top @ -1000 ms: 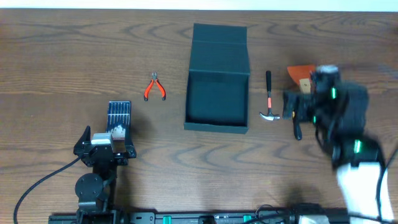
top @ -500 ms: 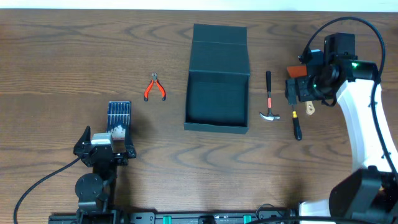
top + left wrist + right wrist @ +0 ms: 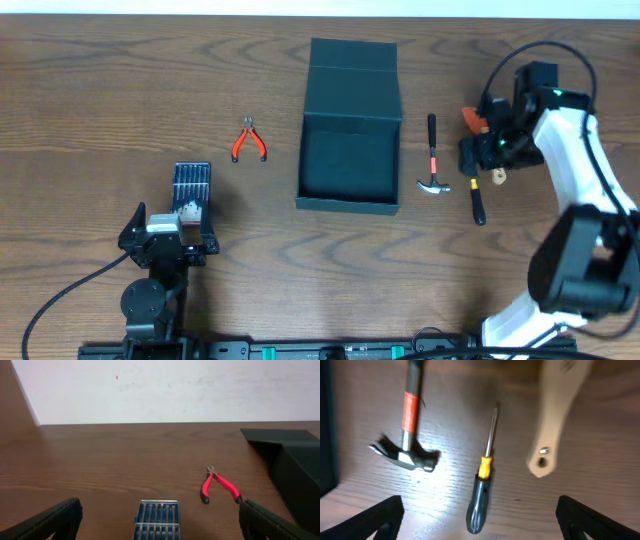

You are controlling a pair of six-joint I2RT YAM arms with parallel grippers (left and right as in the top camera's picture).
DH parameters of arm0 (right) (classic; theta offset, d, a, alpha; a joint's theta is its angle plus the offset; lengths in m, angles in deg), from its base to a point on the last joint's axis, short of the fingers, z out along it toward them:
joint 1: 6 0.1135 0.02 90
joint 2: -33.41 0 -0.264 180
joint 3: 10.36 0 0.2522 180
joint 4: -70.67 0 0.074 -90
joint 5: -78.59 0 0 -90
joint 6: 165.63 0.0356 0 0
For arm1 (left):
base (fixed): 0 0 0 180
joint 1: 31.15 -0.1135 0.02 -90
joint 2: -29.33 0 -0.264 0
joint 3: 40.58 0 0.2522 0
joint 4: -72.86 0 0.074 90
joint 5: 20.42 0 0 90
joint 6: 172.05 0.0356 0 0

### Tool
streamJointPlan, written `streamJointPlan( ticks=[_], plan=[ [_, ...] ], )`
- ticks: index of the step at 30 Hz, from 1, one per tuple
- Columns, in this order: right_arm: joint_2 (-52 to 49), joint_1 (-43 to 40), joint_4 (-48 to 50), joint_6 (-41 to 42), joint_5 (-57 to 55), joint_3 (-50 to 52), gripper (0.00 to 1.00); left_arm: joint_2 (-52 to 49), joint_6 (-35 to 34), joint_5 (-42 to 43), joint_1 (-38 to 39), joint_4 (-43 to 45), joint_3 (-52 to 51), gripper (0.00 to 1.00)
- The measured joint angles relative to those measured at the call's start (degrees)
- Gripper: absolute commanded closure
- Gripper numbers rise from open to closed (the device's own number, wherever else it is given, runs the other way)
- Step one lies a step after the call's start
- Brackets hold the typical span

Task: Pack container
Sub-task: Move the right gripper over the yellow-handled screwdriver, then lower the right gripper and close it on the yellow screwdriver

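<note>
The right arm (image 3: 575, 175) is no longer hunched over the near right of the table; it now stretches toward the far side, forearm angled left. The right gripper (image 3: 486, 152) has moved farther away, above the screwdriver (image 3: 478, 205) shaft, right of the hammer (image 3: 432, 160); the orange piece (image 3: 470, 117) is now partly covered.

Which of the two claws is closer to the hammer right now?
Right. The right claw hangs just right of the hammer, above the screwdriver; the left claw sits far off, beyond the container, by the blue bit case.
</note>
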Motion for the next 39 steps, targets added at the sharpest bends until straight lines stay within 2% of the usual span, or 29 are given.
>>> streamJointPlan(
  ticks=[5, 11, 25, 34, 39],
  plan=[
    [-6.4, 0.0, -0.8, 0.0, 0.0, 0.0, 0.08, 0.0, 0.0, 0.0, 0.0, 0.0, 0.0, 0.02],
    [-9.5, 0.0, -1.0, 0.5, 0.0, 0.0, 0.11, 0.0, 0.0, 0.0, 0.0, 0.0, 0.0, 0.01],
    [-9.1, 0.0, 0.9, 5.9, -0.9, 6.0, 0.14, 0.0, 0.0, 0.0, 0.0, 0.0, 0.0, 0.02],
    [-8.5, -0.1, 1.5, 10.1, -5.6, 8.0, 0.16, 0.0, 0.0, 0.0, 0.0, 0.0, 0.0, 0.01],
    [-8.4, -0.4, 1.3, 11.1, -5.5, 8.2, 0.20, 0.0, 0.0, 0.0, 0.0, 0.0, 0.0, 0.02]
  ],
)
